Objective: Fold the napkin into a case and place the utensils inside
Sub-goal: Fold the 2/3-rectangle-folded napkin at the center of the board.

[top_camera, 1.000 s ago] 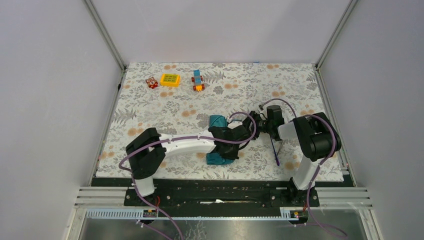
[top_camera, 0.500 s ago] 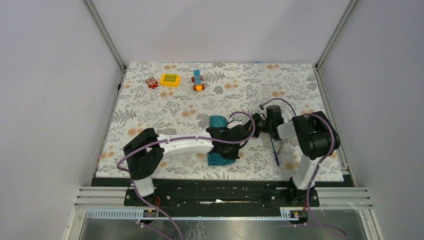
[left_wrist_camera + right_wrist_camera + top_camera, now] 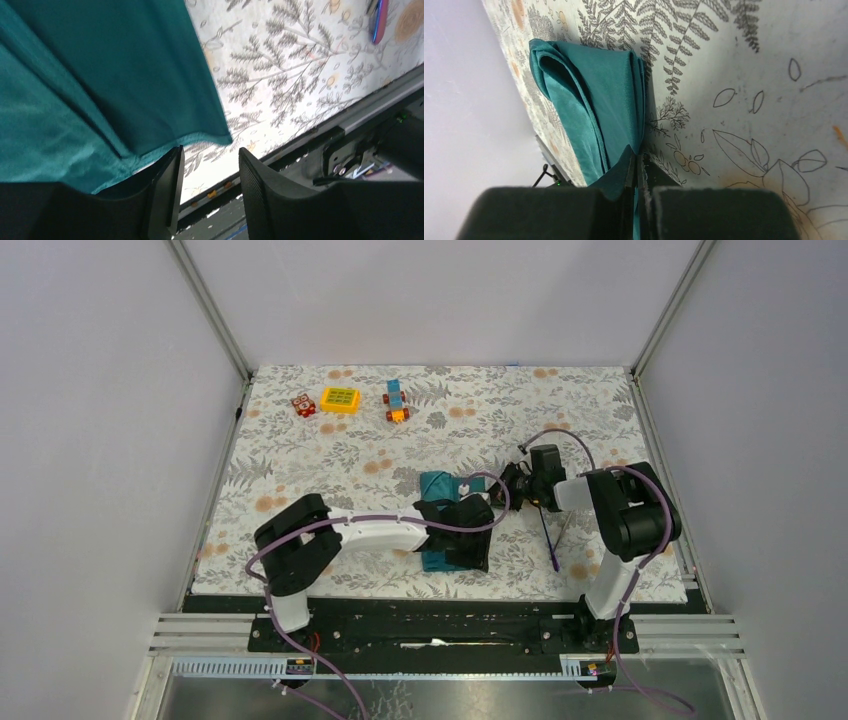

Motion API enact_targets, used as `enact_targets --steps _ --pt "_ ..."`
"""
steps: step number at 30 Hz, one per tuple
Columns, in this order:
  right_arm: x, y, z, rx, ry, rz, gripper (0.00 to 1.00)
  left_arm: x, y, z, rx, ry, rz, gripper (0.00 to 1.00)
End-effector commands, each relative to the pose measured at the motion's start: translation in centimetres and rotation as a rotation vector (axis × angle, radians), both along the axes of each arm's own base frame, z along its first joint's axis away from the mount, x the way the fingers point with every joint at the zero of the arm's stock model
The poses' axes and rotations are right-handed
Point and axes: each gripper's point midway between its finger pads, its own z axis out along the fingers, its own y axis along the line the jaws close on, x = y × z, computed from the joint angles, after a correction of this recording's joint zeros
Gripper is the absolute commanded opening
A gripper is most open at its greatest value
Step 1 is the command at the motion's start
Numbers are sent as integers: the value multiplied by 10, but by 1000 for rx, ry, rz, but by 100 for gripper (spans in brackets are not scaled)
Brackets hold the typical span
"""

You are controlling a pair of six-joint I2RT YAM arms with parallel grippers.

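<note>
Floral table (image 3: 300,465): napkin (image 3: 436,484), utensils (image 3: 549,543), toy blocks (image 3: 340,400)

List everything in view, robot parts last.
napkin: one, dark teal, folded, mat centre
purple-handled utensil: one, on mat right of napkin
red-brown toy: one, far left of mat
yellow block: one, beside it
blue-orange toy: one, right of yellow block
mat: one, floral, covering table
left gripper: black, open, at napkin's near edge
right gripper: black, shut on napkin's edge

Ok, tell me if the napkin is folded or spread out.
Folded: the napkin lies as a narrow stack of layers, edges showing, the right gripper shut on one edge.
</note>
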Motion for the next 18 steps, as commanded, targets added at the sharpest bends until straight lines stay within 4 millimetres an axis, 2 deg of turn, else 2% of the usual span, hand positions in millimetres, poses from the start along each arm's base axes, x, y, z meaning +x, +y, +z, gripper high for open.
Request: enact_targets --steps 1,3,6,8,9,11,14,15,17,18 --pt "13 -3 15 -111 -94 34 0 -2 -2 40 -162 -2 -29 53" --pt "13 -3 16 -150 -107 48 0 -1 9 55 -217 -4 -29 56" --pt "12 -1 17 -198 -120 63 0 18 31 74 -289 -24 12 56" --pt "11 -1 19 -235 -129 68 0 38 49 77 -317 -29 69 43" --pt "12 -2 19 -258 -133 66 0 55 60 78 -337 -28 113 35" --pt "11 -4 20 -292 -137 66 0 77 69 78 -380 -20 160 21" --pt "12 -4 23 -338 -147 66 0 109 70 79 -424 -48 206 18" --pt "13 -3 25 -348 -153 71 0 118 69 69 -414 -34 219 18" --pt "15 1 30 -363 -165 79 0 135 66 59 -403 -23 242 0" --pt "18 3 32 -367 -177 80 0 142 64 54 -395 -22 249 0"
